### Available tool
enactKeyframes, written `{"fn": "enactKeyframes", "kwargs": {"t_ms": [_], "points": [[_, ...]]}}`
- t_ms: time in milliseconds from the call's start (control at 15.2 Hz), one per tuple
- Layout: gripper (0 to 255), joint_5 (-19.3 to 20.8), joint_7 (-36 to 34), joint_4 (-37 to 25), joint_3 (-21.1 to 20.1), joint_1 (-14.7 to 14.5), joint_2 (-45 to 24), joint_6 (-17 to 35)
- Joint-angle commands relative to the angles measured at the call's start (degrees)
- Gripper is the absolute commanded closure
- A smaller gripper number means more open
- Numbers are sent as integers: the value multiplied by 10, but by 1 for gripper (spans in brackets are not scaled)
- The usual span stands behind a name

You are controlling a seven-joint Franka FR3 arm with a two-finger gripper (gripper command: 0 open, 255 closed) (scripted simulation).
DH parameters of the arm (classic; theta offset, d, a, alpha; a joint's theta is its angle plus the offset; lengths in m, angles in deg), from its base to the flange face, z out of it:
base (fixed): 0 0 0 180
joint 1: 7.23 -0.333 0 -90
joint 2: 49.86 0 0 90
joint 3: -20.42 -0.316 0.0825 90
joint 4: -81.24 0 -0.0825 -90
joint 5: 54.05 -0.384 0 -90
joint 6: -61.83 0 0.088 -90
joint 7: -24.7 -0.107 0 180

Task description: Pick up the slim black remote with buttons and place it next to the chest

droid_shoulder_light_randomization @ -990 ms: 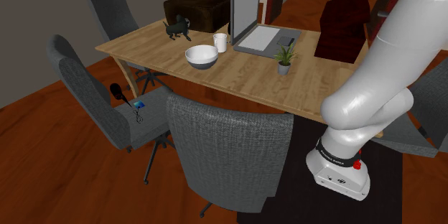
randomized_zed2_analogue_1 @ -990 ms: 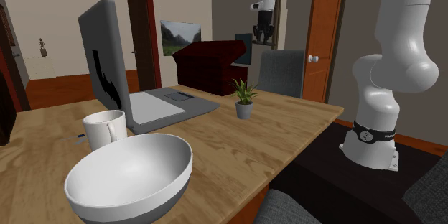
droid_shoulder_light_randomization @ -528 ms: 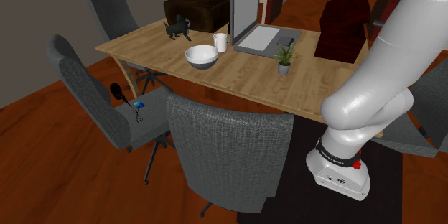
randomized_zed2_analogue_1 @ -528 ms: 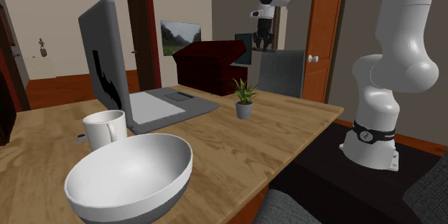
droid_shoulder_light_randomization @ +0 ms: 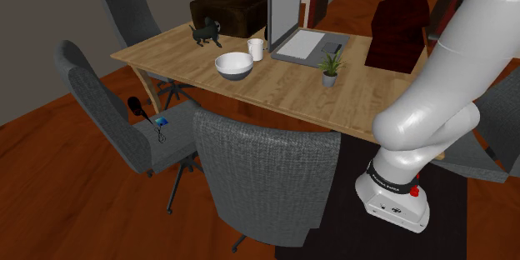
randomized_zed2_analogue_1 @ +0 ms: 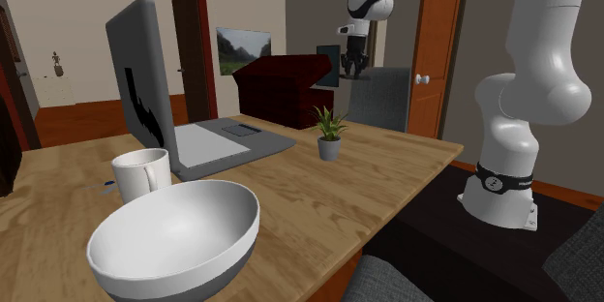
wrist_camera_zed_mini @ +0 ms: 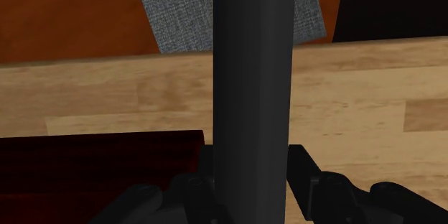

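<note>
The black gripper [wrist_camera_zed_mini: 253, 166] hangs high over the far side of the wooden table [wrist_camera_zed_mini: 359, 93], right beside the dark red chest [randomized_zed2_analogue_1: 283, 82]. Its fingers [wrist_camera_zed_mini: 301, 176] are closed partway, pressed against both sides of the slim dark remote [wrist_camera_zed_mini: 255, 79], which sticks straight out from between them. The remote is up in the air, off the table. Past it I can see the chest's edge, bare wood and a grey chair [wrist_camera_zed_mini: 179, 7].
</note>
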Motion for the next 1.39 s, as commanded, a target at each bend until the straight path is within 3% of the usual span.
{"fn": "enactKeyframes", "kwargs": {"t_ms": [0, 1320], "points": [[255, -3, 2, 14, 0, 0, -3, 16], [255, -81, 58, 116, -7, 19, -77, 158]]}}
